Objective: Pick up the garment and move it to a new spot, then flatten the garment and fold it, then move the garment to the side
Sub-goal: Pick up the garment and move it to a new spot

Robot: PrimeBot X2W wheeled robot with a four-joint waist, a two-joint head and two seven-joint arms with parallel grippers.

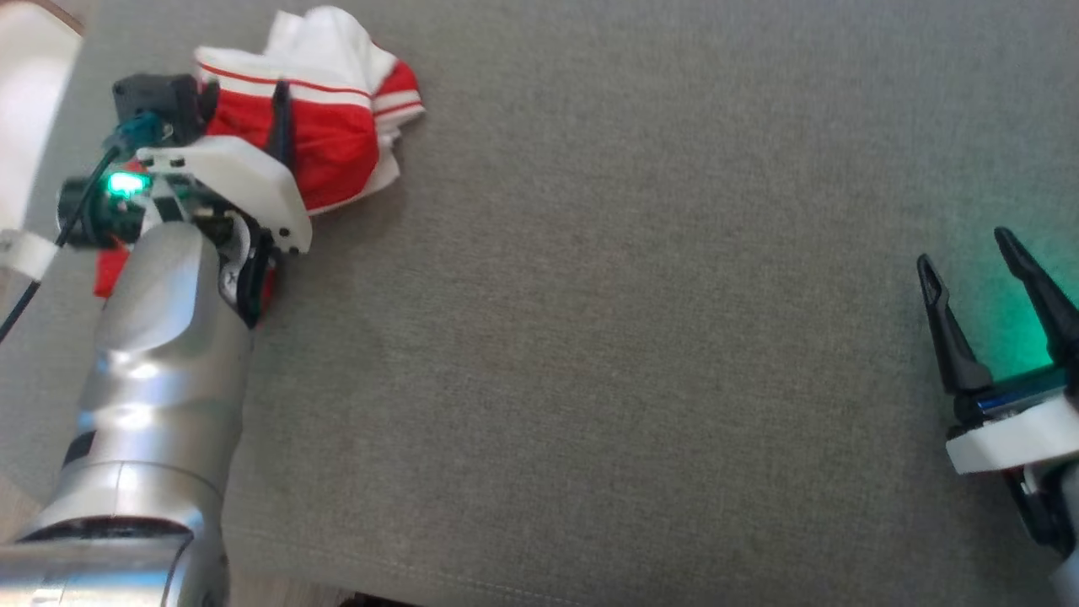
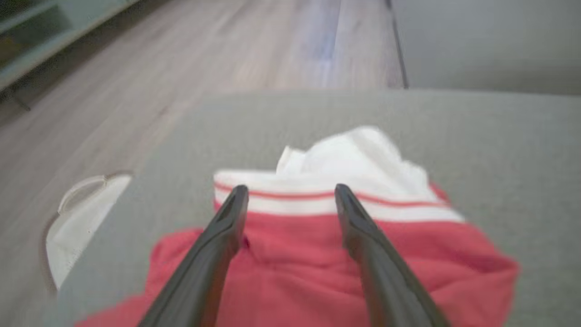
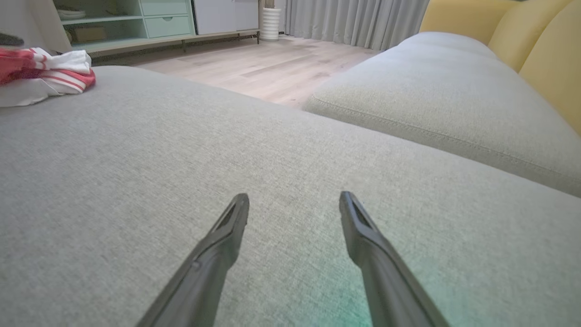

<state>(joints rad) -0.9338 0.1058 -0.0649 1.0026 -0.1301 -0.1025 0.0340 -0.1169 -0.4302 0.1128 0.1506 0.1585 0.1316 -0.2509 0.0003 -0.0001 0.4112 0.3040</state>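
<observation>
Grey woven upholstery covers the broad sofa seat [image 1: 590,337] that carries everything here. The garment [image 1: 337,143], red with white bands and thin red stripes, lies crumpled near the seat's far left corner in the head view. A white part is bunched at its far end and the red cloth spreads toward the robot.

The left gripper [image 2: 290,190] is over the garment with its jaws apart and nothing between them. In the left wrist view its two dark fingers [image 2: 218,245] frame the red cloth, with their tips at the white striped band. That view is slightly blurred, so I cannot tell whether the tips touch the fabric or hang just above it. The silver forearm [image 1: 160,379] reaches up from the lower left of the head view, with a green light [image 1: 125,183] glowing at the wrist.

The right gripper [image 1: 965,249] sits at the lower right, well apart from the garment. Its jaws are also spread wide and empty over bare upholstery tinted by a green glow. In the right wrist view the garment shows at the far left edge of the seat. A second grey cushion [image 3: 431,91] lies to the right, with a yellow backrest [image 3: 544,45] behind it. Beyond are a wooden floor [image 3: 272,68], a pale green shelf unit [image 3: 136,18] and grey curtains [image 3: 354,18].
</observation>
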